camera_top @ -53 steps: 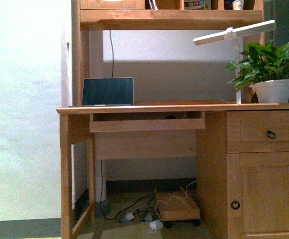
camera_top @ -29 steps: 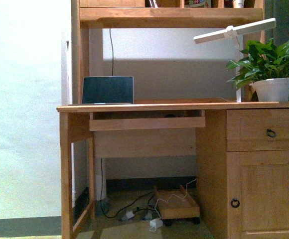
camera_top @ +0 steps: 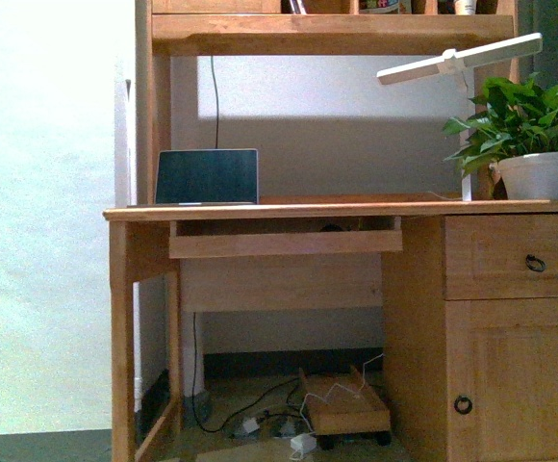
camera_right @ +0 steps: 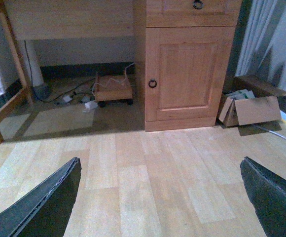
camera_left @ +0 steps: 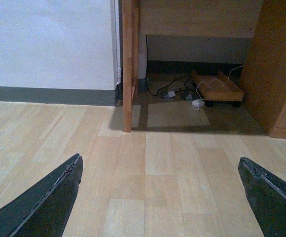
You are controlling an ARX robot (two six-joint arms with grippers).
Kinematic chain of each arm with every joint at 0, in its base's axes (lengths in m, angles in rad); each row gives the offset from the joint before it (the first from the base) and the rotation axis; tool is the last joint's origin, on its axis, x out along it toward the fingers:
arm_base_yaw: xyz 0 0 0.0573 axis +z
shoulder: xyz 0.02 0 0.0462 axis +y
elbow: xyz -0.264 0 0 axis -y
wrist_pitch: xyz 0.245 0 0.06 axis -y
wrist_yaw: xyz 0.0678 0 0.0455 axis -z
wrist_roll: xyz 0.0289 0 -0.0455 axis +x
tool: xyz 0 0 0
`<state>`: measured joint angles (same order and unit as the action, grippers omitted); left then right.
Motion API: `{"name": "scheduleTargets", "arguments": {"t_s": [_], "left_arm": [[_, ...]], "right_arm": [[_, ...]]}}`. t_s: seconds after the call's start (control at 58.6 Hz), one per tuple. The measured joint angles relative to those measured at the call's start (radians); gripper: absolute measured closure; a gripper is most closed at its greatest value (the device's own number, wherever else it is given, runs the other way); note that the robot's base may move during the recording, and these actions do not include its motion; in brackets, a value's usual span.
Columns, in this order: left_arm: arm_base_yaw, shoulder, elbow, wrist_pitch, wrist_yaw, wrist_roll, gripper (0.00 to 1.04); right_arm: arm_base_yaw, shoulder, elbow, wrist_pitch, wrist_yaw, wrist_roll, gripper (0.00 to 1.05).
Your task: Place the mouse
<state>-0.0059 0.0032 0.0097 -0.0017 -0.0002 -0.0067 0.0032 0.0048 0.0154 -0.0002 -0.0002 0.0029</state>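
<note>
Because the front board of the pull-out tray hides nearly all that lies on it, the mouse shows only as a small dark hump above that board, right of the tray's middle, too little to be sure of. The things on the hutch shelf are cut off by the frame, as are some leaves of the plant in the white pot. A flat white lamp hangs over the grainy pine desk; a dark-screened laptop stands at its left. The left gripper and the right gripper each gape wide, their dark matte fingers holding nothing above the pale plank floor
</note>
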Motion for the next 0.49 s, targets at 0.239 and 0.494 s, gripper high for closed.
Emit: {"name": "scheduleTargets", "arguments": {"t_s": [0.239,0.494], "left_arm": [[0.000,0.000,0.000,0.000,0.000,0.000,0.08],[0.000,0.000,0.000,0.000,0.000,0.000,0.08]], "right_arm": [[0.000,0.000,0.000,0.000,0.000,0.000,0.07],[0.000,0.000,0.000,0.000,0.000,0.000,0.07]]}}
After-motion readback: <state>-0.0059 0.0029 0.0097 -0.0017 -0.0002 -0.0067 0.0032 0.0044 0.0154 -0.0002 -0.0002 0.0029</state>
